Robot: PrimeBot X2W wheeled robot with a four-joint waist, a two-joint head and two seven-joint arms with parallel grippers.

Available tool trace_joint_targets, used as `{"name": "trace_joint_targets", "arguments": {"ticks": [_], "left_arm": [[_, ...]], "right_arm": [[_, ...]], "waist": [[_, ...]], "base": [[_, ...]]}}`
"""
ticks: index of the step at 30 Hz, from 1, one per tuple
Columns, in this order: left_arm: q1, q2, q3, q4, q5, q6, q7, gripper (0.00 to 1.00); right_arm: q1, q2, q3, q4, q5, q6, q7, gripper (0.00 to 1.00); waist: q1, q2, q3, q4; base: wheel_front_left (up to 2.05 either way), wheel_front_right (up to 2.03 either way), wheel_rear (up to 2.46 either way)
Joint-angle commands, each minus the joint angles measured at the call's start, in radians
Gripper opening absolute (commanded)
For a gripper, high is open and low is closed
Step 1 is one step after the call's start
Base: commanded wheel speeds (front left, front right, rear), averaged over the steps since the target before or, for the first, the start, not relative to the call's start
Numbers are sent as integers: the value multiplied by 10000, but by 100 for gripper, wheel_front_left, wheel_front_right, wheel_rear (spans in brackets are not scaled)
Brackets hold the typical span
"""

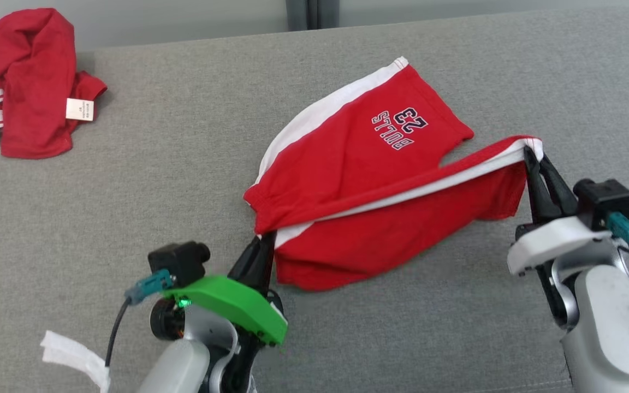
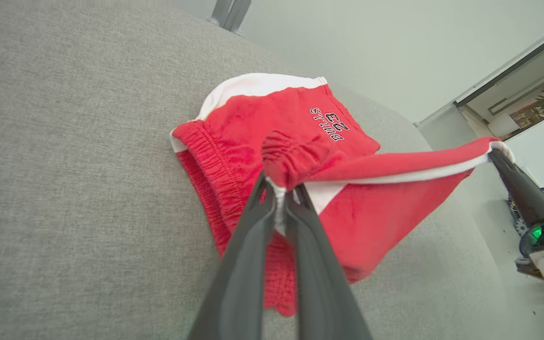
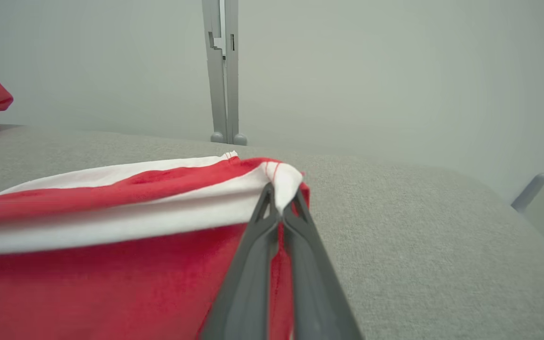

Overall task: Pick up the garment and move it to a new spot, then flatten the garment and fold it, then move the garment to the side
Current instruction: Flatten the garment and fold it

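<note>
Clamping opposite ends of the red shorts (image 1: 358, 164), left gripper (image 1: 265, 238) and right gripper (image 1: 530, 154), arms spread apart.

Red shorts (image 1: 358, 180): "BULLS 23", dark letters, white outline.

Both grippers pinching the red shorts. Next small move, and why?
Probably carry both grippers forward together and lay the held edge over the far white stripe. The left gripper is shut on the waistband and the right gripper on the hem corner of the red shorts with white side stripes; that edge hangs taut above the grey fabric surface while the printed leg lies flat.
</note>
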Motion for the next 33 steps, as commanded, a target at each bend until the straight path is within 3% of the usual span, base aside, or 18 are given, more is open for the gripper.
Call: {"name": "trace_joint_targets", "arguments": {"ticks": [1, 12, 24, 25, 26, 27, 29, 30, 33], "left_arm": [[-511, -77, 112, 270, -205, 91, 169, 0], [-3580, -438, -62, 2971, -814, 164, 718, 0], [-5688, -469, -1078, 4835, -1996, 199, -21, 0], [-5851, -468, -1291, 4931, -2140, 182, -192, 6], [-5965, -464, -1513, 5021, -2256, 129, -377, 44], [-6002, -464, -1620, 5059, -2290, 101, -469, 100], [-6040, -463, -1812, 5125, -2319, 3, -680, 100], [-6034, -470, -1908, 5145, -2298, -60, -808, 100], [-5863, -474, -1990, 5134, -2201, -238, -1187, 100]], "right_arm": [[-577, -216, 60, 410, -78, -21, 53, 0], [-4239, -651, 498, 4296, 217, -21, 174, 0], [-7069, -1015, 644, 7661, -119, -21, -143, 0], [-7327, -1080, 617, 8026, -203, -23, -152, 0], [-7564, -1145, 584, 8363, -297, -23, -207, 0], [-7666, -1195, 562, 8533, -370, -23, -237, 8], [-7814, -1259, 493, 8867, -464, -23, -321, 47], [-7897, -1280, 444, 9014, -524, -21, -390, 98], [-8021, -1347, 297, 9341, -654, -20, -570, 100]], "waist": [[0, 0, 225, 339], [0, 0, 1097, 1353], [0, 0, 1912, 1797], [0, 0, 1946, 1851], [0, 0, 1962, 1913], [0, 0, 1963, 1945], [0, 0, 1927, 2029], [0, 0, 1897, 2074], [0, 0, 1820, 2183]], "base": [[0, 0, 0], [0, 0, 0], [0, 0, 0], [0, 0, 0], [0, 0, 0], [0, 0, 0], [0, 0, 0], [0, 0, 0], [0, 0, 0]]}}
